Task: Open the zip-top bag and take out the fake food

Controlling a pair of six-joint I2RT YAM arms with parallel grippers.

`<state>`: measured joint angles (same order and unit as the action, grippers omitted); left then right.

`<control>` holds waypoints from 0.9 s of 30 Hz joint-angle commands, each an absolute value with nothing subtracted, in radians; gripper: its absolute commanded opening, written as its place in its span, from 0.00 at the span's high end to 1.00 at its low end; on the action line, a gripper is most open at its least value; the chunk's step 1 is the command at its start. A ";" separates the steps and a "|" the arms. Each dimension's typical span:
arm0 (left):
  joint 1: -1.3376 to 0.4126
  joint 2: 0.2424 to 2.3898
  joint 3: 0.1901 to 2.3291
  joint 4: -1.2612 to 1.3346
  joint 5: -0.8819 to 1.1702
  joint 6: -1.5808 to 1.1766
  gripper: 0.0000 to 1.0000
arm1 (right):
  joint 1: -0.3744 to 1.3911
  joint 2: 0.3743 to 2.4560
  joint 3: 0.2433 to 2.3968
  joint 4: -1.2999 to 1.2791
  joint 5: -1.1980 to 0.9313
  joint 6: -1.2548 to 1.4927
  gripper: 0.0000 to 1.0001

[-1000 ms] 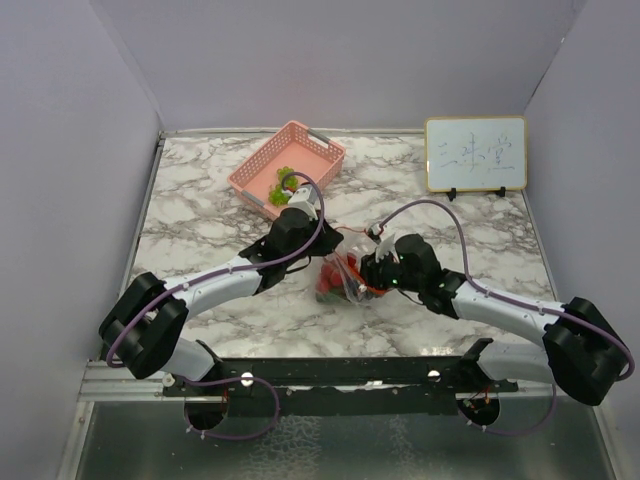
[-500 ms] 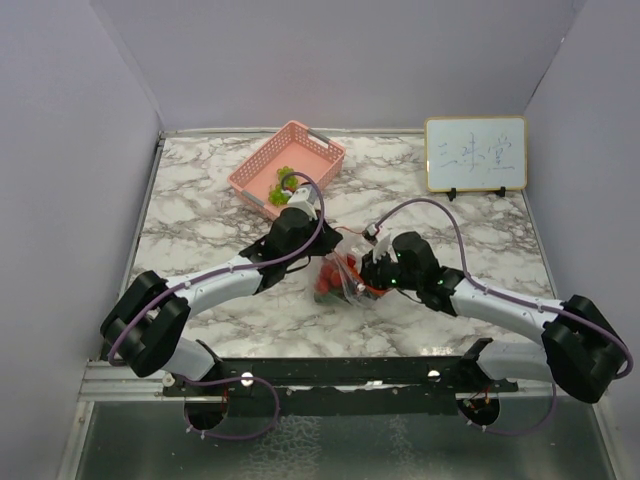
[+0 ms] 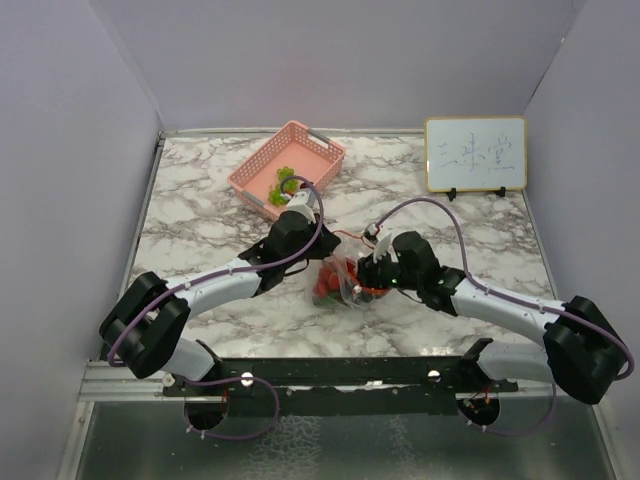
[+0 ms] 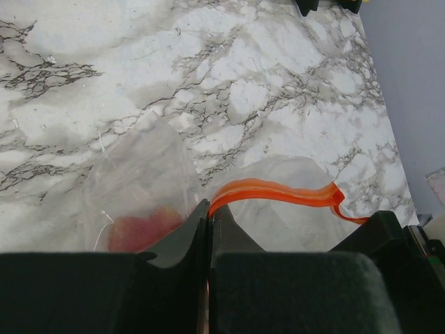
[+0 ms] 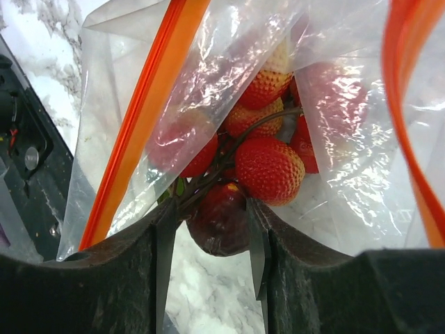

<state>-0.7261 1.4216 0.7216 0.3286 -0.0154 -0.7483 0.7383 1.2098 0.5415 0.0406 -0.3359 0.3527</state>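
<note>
The bag [image 3: 340, 285] lay in the middle of the counter [image 3: 200, 200], toward the near edge, between both arms. Your left claw [image 4: 208, 209] was pinched shut on the orange strip [image 4: 278, 192], apparently to anchor that lip and hold the mouth spread. Your right claw [image 5: 212, 209] sat inside the mouth, open around a dark piece [image 5: 221, 229] of the food [image 5: 268, 170], whose red pieces seemed joined by a stem. With one lip pinned, you could likely draw the bunch out without dragging the bag.
</note>
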 commanded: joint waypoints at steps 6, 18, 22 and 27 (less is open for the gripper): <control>-0.704 1.412 0.733 0.347 -0.048 -0.725 1.00 | 0.741 1.272 0.545 0.002 -0.485 0.288 0.51; -0.702 1.415 0.747 0.329 -0.057 -0.716 1.00 | 0.741 1.259 0.525 -0.027 -0.599 0.272 0.41; -0.703 1.415 0.743 0.338 -0.067 -0.717 1.00 | 0.741 1.251 0.533 -0.094 -0.595 0.263 0.37; -0.703 1.416 0.737 0.345 -0.069 -0.719 1.00 | 0.741 1.259 0.509 -0.088 -0.625 0.297 0.46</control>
<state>-0.7284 1.4216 0.7223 0.3130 0.0128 -0.7456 0.7315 1.2751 0.5385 -0.0059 -0.5106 0.2840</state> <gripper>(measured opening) 0.018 0.591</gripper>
